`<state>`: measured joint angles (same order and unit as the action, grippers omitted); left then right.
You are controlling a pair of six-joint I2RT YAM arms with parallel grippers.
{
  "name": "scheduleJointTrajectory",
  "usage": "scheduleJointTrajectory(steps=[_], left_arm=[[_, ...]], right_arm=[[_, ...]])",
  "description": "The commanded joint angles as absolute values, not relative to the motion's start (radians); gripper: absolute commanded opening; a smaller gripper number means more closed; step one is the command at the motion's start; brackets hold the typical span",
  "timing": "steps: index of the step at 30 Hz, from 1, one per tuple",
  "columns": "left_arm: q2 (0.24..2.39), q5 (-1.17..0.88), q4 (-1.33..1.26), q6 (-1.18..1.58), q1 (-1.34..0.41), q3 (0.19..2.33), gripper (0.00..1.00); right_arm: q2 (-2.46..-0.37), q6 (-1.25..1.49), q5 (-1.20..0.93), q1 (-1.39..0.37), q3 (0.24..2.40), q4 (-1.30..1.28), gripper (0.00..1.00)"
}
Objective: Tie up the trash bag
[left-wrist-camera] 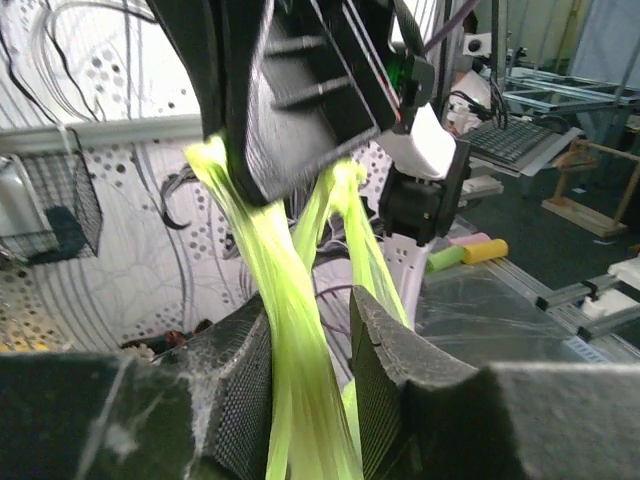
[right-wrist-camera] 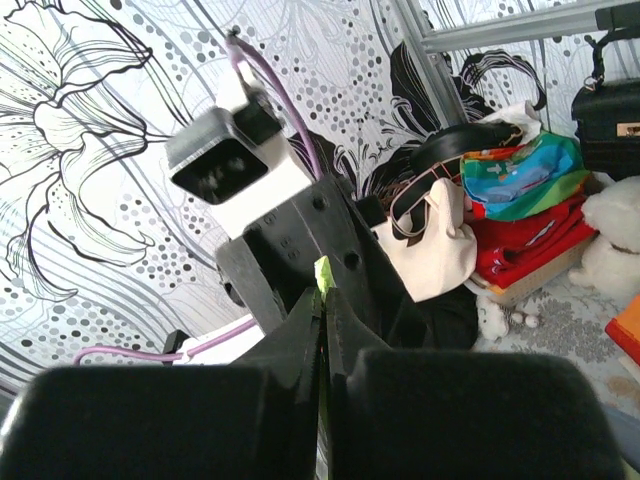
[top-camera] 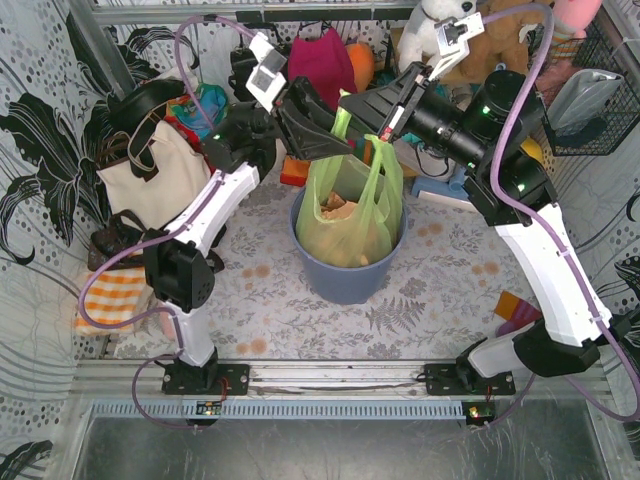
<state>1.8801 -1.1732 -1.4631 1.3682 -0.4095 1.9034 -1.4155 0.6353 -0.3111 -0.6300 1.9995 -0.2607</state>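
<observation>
Between the left hand's (left-wrist-camera: 312,345) two pads a twisted lime-green strand runs straight up, and the hand is closing on it. The right hand (right-wrist-camera: 322,300) is pinched tight on another part of the film, with only a thin green sliver showing at its tips. Both hands meet at twelve o'clock over the mouth of the trash bag (top-camera: 350,215), almost touching. The bag stands in the blue-grey bin (top-camera: 345,275) at the middle of the surface (top-camera: 440,290). A white tote bag (top-camera: 150,175) sits well apart at ten o'clock.

The film is thin, so pulling the hands apart hard would likely tear a handle. The right hand's slim hold could slip. With the hands so close, crossing them for the knot risks a knock. An upward tug might lift the bag or tip the bin.

The left wrist view shows two separate stretched handles (left-wrist-camera: 290,300) converging on the right hand. Only the top view shows the bag's body, the brown scraps inside, and the bin upright.
</observation>
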Motion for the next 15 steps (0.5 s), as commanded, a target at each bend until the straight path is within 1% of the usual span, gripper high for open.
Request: scheduleJointTrajectory(steps=[1, 2, 7, 11, 15], left_arm=[[1.850, -1.247, -1.562, 1.448, -0.443, 1.849, 0.39], [1.838, -1.256, -1.542, 1.426, -0.452, 1.825, 0.38], [1.795, -1.272, -1.527, 1.375, -0.468, 1.709, 0.25], [1.780, -1.277, -1.542, 1.371, -0.468, 1.630, 0.18], [1.771, -1.280, -1.552, 1.367, -0.458, 1.559, 0.14]], right_arm=[[-1.431, 0.633, -0.324, -0.637, 2.061, -0.204, 0.00], [-1.437, 0.632, -0.325, -0.637, 2.072, -0.204, 0.00], [-1.445, 0.631, -0.320, -0.637, 2.096, -0.203, 0.00], [-1.447, 0.626, -0.315, -0.637, 2.110, -0.207, 0.00], [-1.439, 0.620, -0.308, -0.637, 2.111, -0.219, 0.00]])
